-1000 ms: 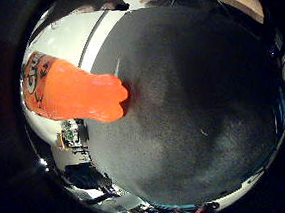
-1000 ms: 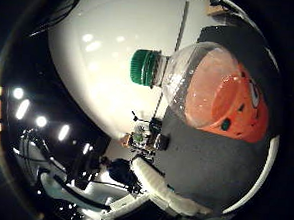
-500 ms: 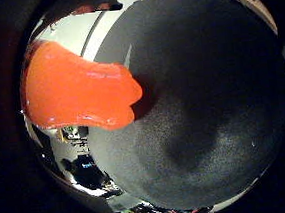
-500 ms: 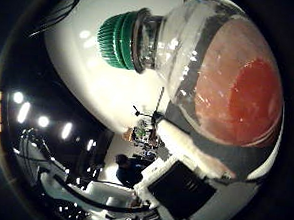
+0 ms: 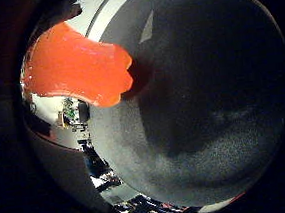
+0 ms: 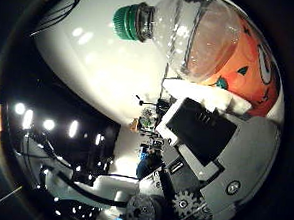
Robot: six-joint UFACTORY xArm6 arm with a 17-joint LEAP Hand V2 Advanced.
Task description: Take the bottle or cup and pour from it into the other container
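Dark grey mat (image 5: 217,105) under orange-labelled bottle (image 6: 216,49), green cap (image 6: 128,22), illegible label print, hand (image 6: 205,138) curled round it.

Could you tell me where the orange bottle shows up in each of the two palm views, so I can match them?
Little finger side palm view: the orange bottle lies close to the palm, its lower body on the dark mat.
Thumb side palm view: its clear neck, green cap and orange label show, with the hand in front of it.
Shared landmark: the bottle's orange body.
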